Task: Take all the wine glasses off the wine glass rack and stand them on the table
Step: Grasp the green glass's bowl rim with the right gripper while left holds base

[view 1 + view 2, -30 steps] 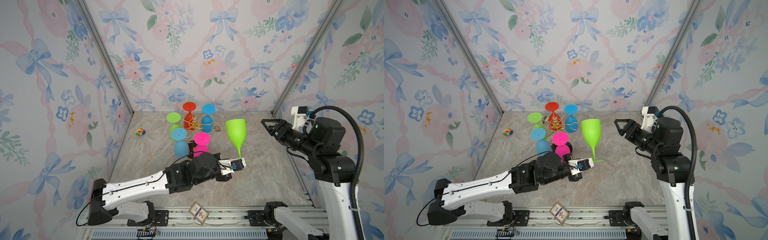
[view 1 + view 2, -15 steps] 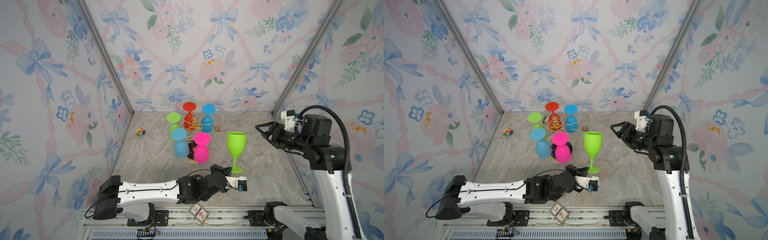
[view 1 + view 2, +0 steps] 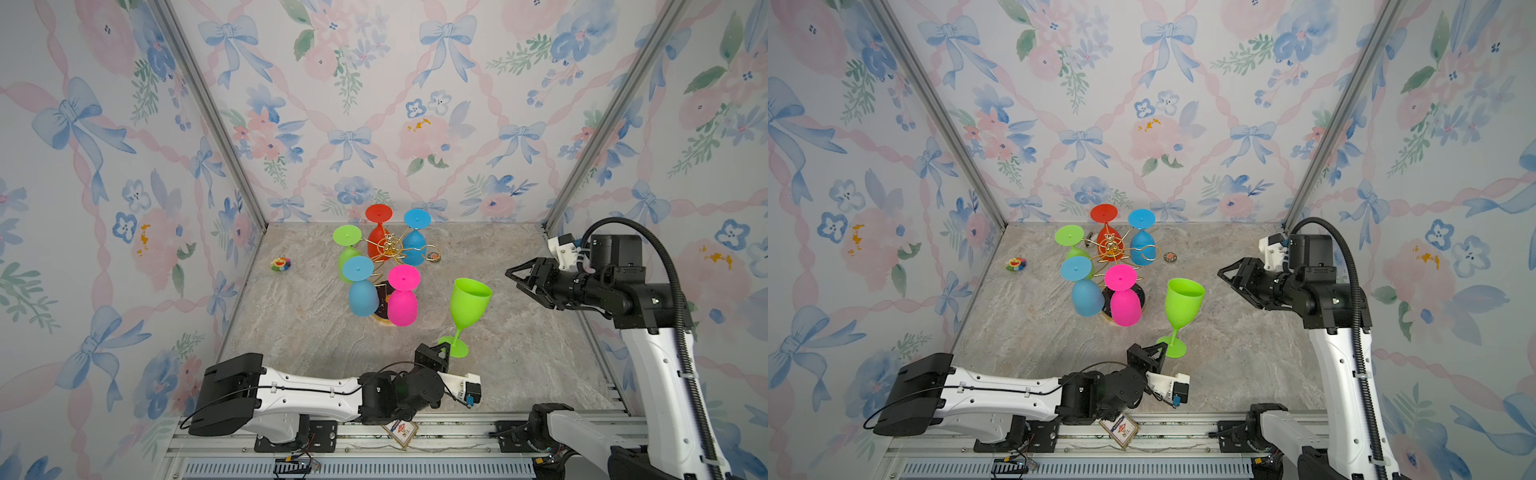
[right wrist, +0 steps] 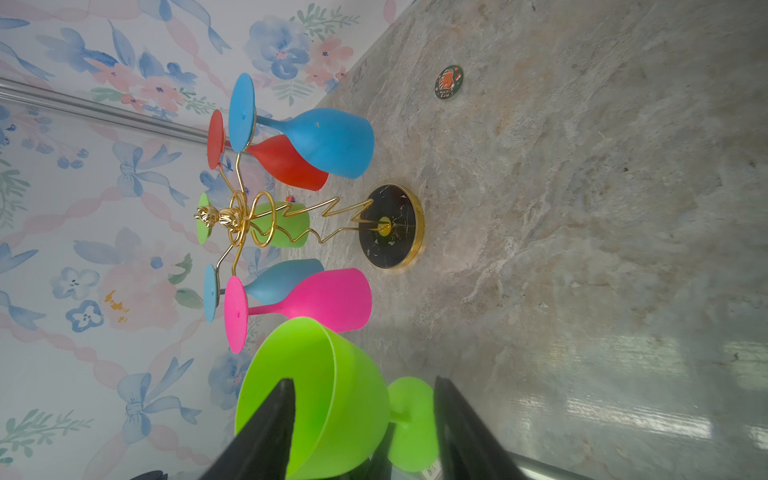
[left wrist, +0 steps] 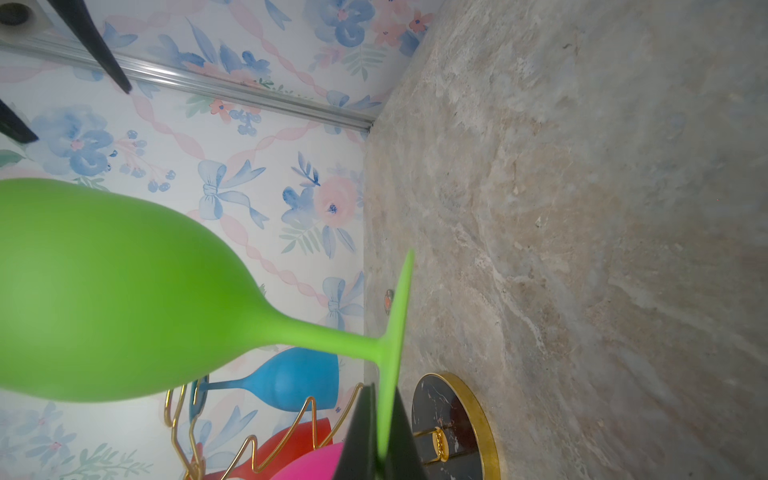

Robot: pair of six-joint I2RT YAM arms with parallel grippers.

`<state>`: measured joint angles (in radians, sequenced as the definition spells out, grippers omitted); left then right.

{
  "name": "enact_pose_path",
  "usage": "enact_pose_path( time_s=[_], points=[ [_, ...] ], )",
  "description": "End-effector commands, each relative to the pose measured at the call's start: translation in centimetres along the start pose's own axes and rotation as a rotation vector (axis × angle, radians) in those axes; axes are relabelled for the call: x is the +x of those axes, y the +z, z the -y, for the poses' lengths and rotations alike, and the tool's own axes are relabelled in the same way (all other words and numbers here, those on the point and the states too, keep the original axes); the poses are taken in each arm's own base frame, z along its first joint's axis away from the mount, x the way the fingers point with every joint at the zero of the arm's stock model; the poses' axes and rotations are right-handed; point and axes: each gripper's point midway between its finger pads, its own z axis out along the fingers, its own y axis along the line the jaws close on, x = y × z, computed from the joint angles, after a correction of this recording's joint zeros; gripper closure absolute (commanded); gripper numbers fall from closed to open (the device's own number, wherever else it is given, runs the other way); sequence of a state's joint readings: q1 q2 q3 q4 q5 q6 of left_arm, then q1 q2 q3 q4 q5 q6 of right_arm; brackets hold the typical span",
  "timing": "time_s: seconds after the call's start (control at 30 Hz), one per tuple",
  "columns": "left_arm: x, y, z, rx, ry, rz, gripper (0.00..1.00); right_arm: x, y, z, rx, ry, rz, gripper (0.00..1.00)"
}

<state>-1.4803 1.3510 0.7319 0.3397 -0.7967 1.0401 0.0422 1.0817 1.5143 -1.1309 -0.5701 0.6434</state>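
Gold wine glass rack (image 3: 390, 249) carried five inverted glasses (image 3: 402, 301) in red, blue, green and pink; lime wine glass (image 3: 469, 305) stood foot-down off the rack, nearer the camera and to its right, left gripper (image 3: 444, 345) clamped on its foot's edge; right gripper (image 3: 513, 279), jaws apart, hung farther right of the rack.

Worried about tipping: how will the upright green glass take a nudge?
Likely top-heavy: the upright green glass has a wide bowl on a thin stem and small foot. Its matte look suggests light plastic, probably not brittle. The left tool pinches only the foot's rim, so it may pivot.
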Motion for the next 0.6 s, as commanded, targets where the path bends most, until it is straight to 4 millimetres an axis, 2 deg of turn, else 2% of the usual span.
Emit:
enact_pose_path(
  time_s=[0.0, 0.1, 0.57],
  points=[
    [0.5, -0.2, -0.9, -0.071, 0.04, -0.021, 1.0, 2.1, 0.2, 0.4, 0.009, 0.013, -0.078, 0.47],
    [1.2, -0.3, 0.3, -0.056, 0.076, -0.032, 1.0, 2.8, 0.7, 0.4, 0.024, 0.009, -0.122, 0.5],
    [2.4, -0.8, 1.4, -0.048, 0.189, -0.049, 1.0, 5.9, 3.9, -0.1, 0.075, -0.056, -0.345, 0.63]
  ],
)
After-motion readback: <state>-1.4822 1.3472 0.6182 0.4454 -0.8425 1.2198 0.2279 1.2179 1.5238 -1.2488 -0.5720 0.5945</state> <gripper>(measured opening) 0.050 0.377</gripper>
